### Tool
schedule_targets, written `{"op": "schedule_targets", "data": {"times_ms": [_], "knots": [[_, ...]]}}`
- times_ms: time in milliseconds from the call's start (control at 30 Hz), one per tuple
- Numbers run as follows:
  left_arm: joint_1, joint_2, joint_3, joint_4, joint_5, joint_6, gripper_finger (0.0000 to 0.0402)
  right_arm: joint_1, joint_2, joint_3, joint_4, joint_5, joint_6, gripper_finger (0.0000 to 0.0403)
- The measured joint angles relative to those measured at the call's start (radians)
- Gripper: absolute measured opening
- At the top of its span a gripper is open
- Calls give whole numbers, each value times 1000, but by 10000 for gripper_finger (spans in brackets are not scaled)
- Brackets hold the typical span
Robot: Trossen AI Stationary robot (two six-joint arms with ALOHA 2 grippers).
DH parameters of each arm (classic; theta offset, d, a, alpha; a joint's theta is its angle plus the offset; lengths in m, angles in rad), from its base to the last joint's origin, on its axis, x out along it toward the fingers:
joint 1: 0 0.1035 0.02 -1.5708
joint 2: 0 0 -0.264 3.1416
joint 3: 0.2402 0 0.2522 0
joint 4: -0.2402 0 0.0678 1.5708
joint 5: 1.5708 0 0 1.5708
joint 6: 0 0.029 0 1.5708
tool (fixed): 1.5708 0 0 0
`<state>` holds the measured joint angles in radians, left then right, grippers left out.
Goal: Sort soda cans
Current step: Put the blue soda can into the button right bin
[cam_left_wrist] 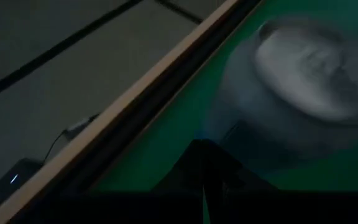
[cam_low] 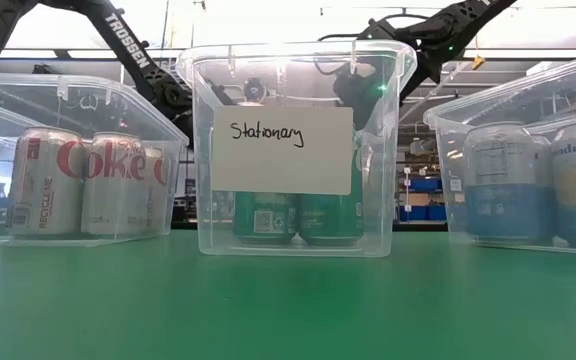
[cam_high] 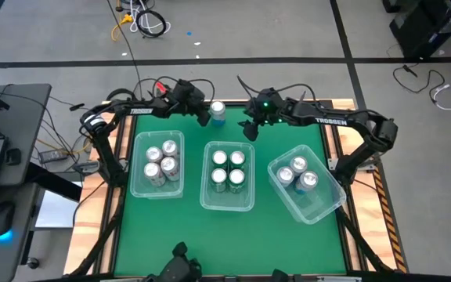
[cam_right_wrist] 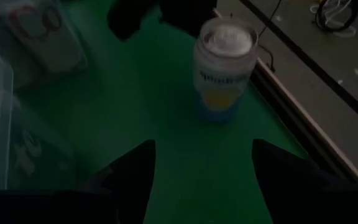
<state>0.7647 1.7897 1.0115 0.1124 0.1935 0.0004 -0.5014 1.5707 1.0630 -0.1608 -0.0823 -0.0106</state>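
One blue-and-white soda can (cam_high: 218, 111) stands upright on the green mat near the table's far edge, between my two grippers. My left gripper (cam_high: 203, 116) is at the can's left side; in the left wrist view its fingers (cam_left_wrist: 204, 168) look shut, right beside the can (cam_left_wrist: 303, 74). My right gripper (cam_high: 249, 129) is a little to the can's right and nearer, open and facing the can (cam_right_wrist: 224, 71), with its fingers (cam_right_wrist: 204, 180) short of it. The other cans stand inside three clear bins. My left gripper's shut fingertips (cam_left_wrist: 201, 149) are next to the lower side wall (cam_left_wrist: 241, 124) of the lone can, which stands upright on the mat. I cannot tell whether they touch it.
The left bin (cam_high: 135, 168) holds several white cans, the middle bin (cam_high: 207, 196) several green ones, and the right bin (cam_high: 327, 207), turned askew, three blue ones. The wooden far edge (cam_right_wrist: 291, 106) runs just behind the lone can. Open mat lies in front of the bins.
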Motion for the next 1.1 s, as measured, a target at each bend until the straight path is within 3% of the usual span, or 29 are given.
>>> {"op": "schedule_targets", "data": {"times_ms": [333, 733, 933, 1100], "knots": [[-61, 1, 0, 34, 49, 27, 0, -4, -51, -1, -49, 3, 2, 248], [-81, 1, 0, 67, 55, 29, 0, 7, -2, -179, 390, 14, 153, 254], [-81, 1, 0, 79, 55, 29, 0, 4, 116, -179, 567, 54, 145, 290], [-81, 1, 0, 78, 55, 32, 0, -9, 176, -149, 615, 59, 149, 324]]}}
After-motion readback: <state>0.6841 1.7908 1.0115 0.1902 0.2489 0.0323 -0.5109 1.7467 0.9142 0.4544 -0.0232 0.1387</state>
